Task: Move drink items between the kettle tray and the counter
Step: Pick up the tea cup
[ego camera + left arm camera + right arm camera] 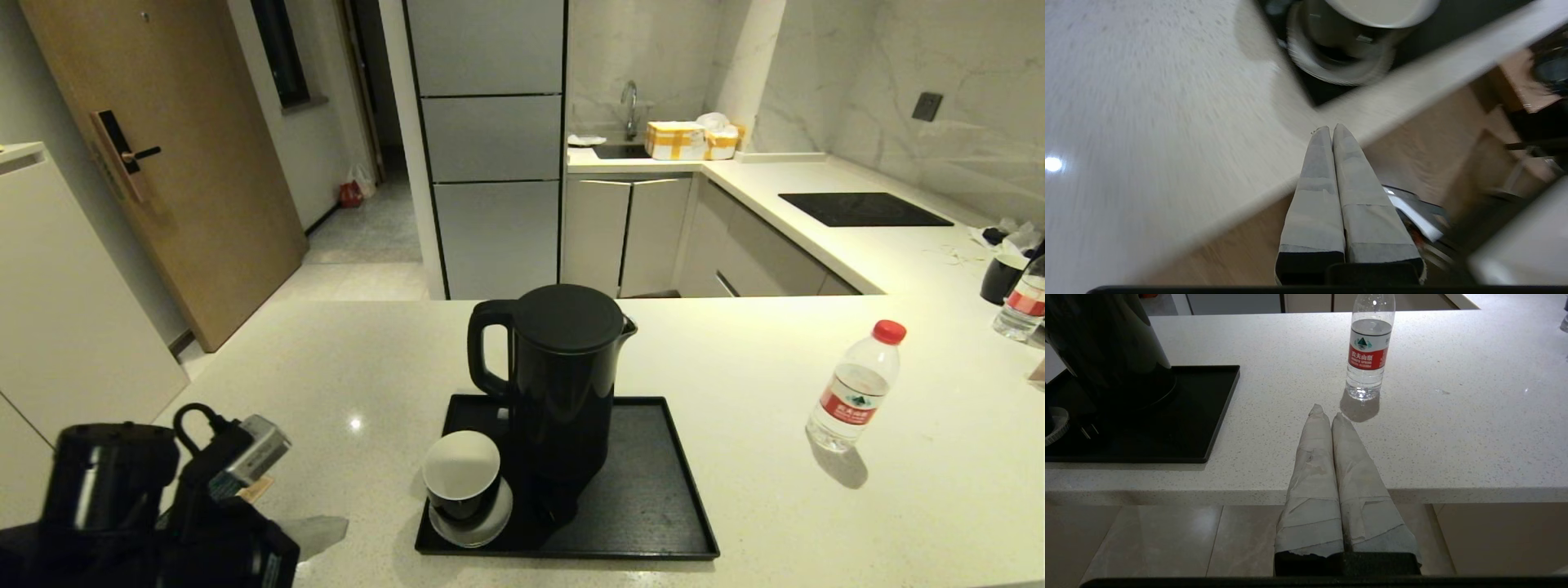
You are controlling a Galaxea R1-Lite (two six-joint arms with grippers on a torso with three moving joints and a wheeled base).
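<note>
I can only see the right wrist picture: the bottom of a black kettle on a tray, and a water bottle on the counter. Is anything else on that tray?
Observer: Yes. A small black cup, white inside, stands on a white saucer at the front left of the tray, beside the kettle.
Visitor: Where is the other hand?
Observer: The left hand is shut and empty, at the near edge of the counter, left of the tray.
Visitor: Is there just one bottle?
Observer: No. A second bottle stands at the far right, next to another black cup.
</note>
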